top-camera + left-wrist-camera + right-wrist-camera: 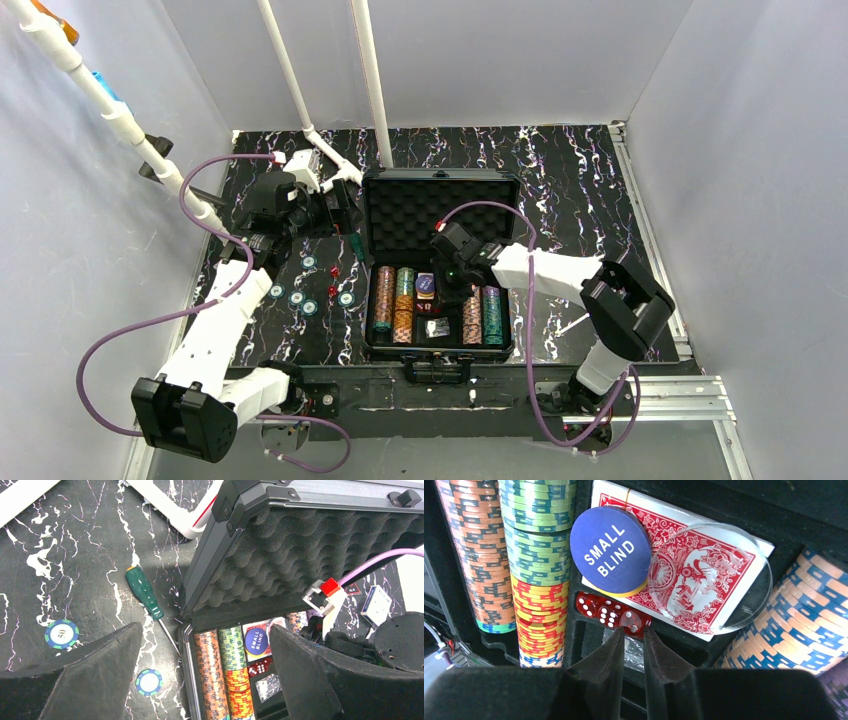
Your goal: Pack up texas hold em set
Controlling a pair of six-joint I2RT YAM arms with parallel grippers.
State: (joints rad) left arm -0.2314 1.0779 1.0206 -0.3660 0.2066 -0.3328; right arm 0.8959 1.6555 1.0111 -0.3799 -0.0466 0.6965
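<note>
**Both claws at the open poker case**

My right claw (635, 636) hangs low inside the black case (368, 300). Its tips are only a thin slit apart with nothing pinched between them, just short of a row of three red dice (611, 614). Past the dice lies a red-backed card deck (659, 517), with a blue "SMALL BLIND" button (611, 547) and a clear disc (711, 577) resting on it. Left of the deck run a green, yellow and red chip row (539, 555) and then an orange chip row (474, 555). Right of the deck is a blue-and-orange chip row (804, 615). The case sits on the counter (580, 190) just ahead of my bases, its handle (440, 370) toward me and its foam-lined lid (310, 545) standing open on the far side.

My left claw (205, 629) is spread wide and empty, above the counter beside the case's far left corner. Loose chips (297, 297) lie scattered on the counter left of the case, apart from one another. A green-handled screwdriver (144, 592) lies just beside the case wall. Farther back, white pipes (370, 80) rise behind the lid.
</note>
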